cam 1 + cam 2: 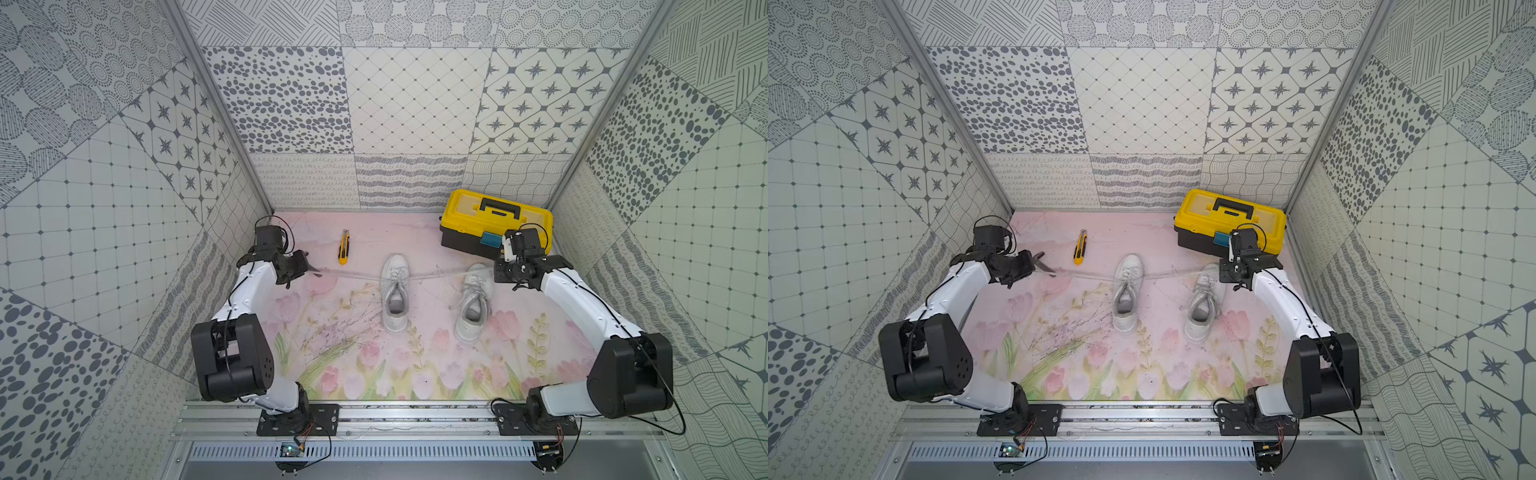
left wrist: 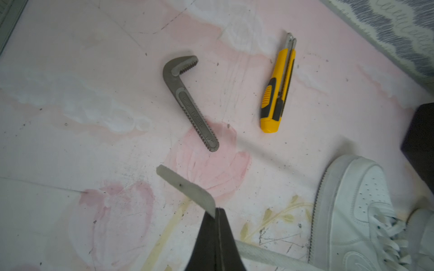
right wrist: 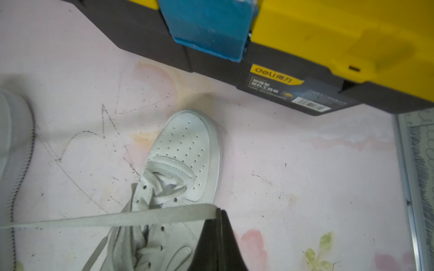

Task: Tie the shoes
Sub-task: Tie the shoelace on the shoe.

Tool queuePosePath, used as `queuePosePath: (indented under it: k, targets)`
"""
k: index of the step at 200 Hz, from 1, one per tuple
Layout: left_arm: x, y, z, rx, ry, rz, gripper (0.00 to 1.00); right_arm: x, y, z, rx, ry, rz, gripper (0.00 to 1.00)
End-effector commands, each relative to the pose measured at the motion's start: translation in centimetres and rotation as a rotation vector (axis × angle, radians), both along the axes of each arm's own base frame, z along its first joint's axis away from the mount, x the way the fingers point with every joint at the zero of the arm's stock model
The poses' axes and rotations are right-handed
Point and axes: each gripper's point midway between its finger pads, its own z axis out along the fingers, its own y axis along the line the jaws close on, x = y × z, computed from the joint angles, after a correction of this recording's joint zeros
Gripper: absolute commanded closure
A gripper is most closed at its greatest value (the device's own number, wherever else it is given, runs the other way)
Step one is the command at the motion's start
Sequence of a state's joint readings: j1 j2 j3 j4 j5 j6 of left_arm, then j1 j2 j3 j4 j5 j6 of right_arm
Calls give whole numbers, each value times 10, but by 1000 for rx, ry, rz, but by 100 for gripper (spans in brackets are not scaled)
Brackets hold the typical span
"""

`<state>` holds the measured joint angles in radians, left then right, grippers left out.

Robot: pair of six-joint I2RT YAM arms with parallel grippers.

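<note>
Shoes (image 1: 395, 293) sit side by side between the pincers, left pincer (image 2: 217, 212) and right pincer (image 3: 219, 211) each clamped on a taut lace (image 3: 112, 218) end; wrench jaw (image 2: 195, 115) and knife (image 2: 278, 86) just beyond left; shut toolbox (image 3: 328, 35) beyond right.

Smooth, faintly sheeny white leather-look upper on the sneaker (image 3: 187, 145) nearest the toolbox (image 3: 328, 35), pierced with small holes at the toe. Finely ribbed rubbery sole edge on the other sneaker (image 2: 361, 206). Flat woven cloth lace (image 3: 117, 218), matt, slightly fuzzy, greyed. Dull grey cast metal on the pipe-wrench jaw (image 2: 190, 103), rough and toothed. Glossy yellow plastic with matt black grip on the utility knife (image 2: 278, 89). Shiny yellow plastic lid, matt dark plastic body and blue latch (image 3: 206, 25) on that toolbox. Smooth matt printed table mat (image 2: 70, 140), scuffed and scratched.
</note>
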<state>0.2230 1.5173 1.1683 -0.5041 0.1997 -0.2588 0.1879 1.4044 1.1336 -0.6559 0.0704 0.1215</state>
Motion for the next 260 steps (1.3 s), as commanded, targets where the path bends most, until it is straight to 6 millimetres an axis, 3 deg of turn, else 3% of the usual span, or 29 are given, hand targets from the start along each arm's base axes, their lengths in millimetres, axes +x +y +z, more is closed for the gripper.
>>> queuePosePath:
  k: [1, 26, 41, 54, 67, 97, 108, 121, 153, 197, 216, 232, 260]
  targets:
    - [16, -54, 68, -123, -228, -138, 100, 12, 59, 71, 106, -177, 200, 100]
    - [9, -85, 117, -153, -341, -197, 100, 12, 113, 80, 174, -167, 329, 100]
    - [7, -97, 144, -176, -405, -217, 100, 13, 142, 70, 189, -132, 390, 100]
    - [3, -107, 165, -192, -448, -241, 100, 17, 155, 54, 175, -97, 398, 100]
    - [0, -117, 179, -214, -480, -263, 100, 25, 153, 31, 150, -50, 347, 100]
    - [-10, -134, 197, -286, -519, -304, 100, 41, 116, -18, 9, 31, 183, 88]
    - [-15, -138, 203, -296, -532, -313, 100, 43, 107, -24, -9, 52, 155, 74]
    - [-20, -141, 210, -306, -549, -325, 100, 41, 110, -16, -1, 39, 190, 66]
    - [-29, -144, 222, -331, -584, -336, 100, 29, 157, 20, 72, -83, 419, 44]
    - [-31, -145, 222, -337, -586, -335, 100, -14, 262, 40, 283, -158, 829, 39]
    - [-30, -146, 221, -340, -582, -336, 100, -29, 300, 39, 327, -186, 951, 36]
    - [-30, -145, 220, -339, -582, -336, 100, -31, 318, 32, 323, -181, 994, 35]
    - [-30, -145, 219, -336, -580, -334, 100, -26, 334, 23, 336, -177, 1011, 34]
